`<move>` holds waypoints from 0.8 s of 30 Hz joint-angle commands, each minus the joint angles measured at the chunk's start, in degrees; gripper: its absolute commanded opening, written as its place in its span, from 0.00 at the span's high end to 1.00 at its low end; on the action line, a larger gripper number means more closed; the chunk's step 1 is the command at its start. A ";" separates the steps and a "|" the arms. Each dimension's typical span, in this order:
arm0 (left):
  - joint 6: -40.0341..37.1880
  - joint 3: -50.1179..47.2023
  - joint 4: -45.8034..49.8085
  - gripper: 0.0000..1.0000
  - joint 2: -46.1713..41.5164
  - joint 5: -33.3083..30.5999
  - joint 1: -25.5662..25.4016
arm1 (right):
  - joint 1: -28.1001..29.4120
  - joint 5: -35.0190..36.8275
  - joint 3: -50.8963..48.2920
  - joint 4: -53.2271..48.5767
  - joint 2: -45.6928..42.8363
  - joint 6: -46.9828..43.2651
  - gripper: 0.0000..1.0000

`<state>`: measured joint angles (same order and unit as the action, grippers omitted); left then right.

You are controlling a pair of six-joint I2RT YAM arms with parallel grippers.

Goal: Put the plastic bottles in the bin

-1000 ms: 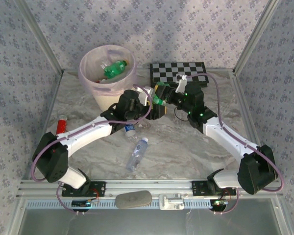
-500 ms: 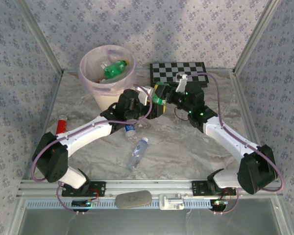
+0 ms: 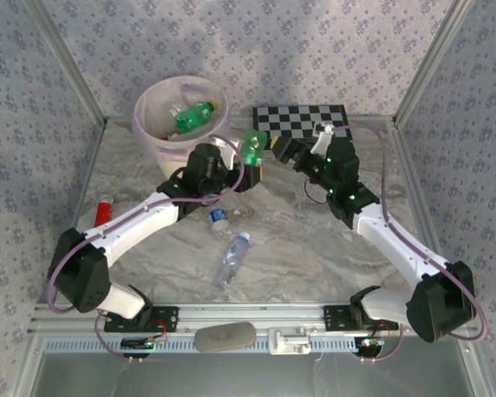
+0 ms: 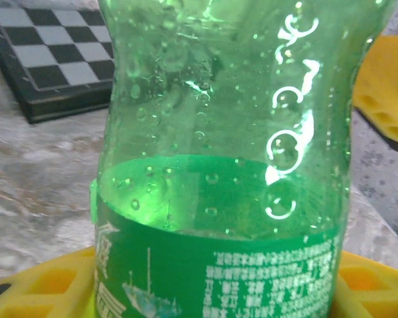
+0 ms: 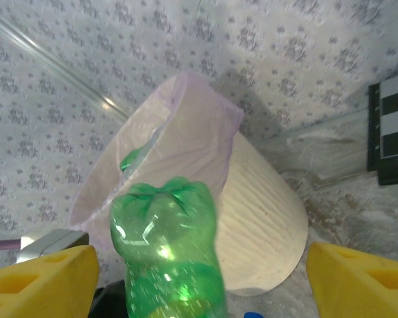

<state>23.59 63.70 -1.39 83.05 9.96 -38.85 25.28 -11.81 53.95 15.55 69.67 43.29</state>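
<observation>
Left gripper pinching the green bottle at its label.
Your right gripper has its jaws spread off the bottle's base, leaving it free for the bin near the left jaws.

Far ahead, a little to my right, a black-and-white chessboard lies flat at the far edge of the marble-patterned table top. Grey floral wallpaper covers the walls, with slanting metal posts at the corners. Along the near aluminium rail lie a grey oblong pad and, just right of it, a white clip.
</observation>
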 commanded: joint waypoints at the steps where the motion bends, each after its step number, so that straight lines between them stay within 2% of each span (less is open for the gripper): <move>1: -4.28 6.29 2.41 0.47 -3.29 -2.64 1.41 | -0.44 4.11 -2.45 1.08 -2.04 -0.23 0.16; 10: -12.95 14.90 5.17 0.47 -5.76 -10.56 6.04 | -0.65 3.82 -4.62 0.31 0.18 -0.74 0.10; 13: -14.09 15.96 5.34 0.47 -6.46 -12.10 9.42 | -0.65 3.73 -5.00 -0.17 0.68 -1.43 0.01; 19: -15.19 16.43 5.57 0.46 -6.20 -13.93 16.88 | -0.65 3.76 -4.82 -3.25 0.69 -2.59 0.01; 24: -14.37 19.29 10.50 0.46 -4.00 -14.14 22.75 | -0.58 3.85 -5.50 -4.61 -0.21 -4.41 0.01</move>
<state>9.96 79.31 6.37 77.84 -3.14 -18.15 24.97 -8.75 49.36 12.51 70.28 40.97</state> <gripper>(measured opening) 0.592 0.990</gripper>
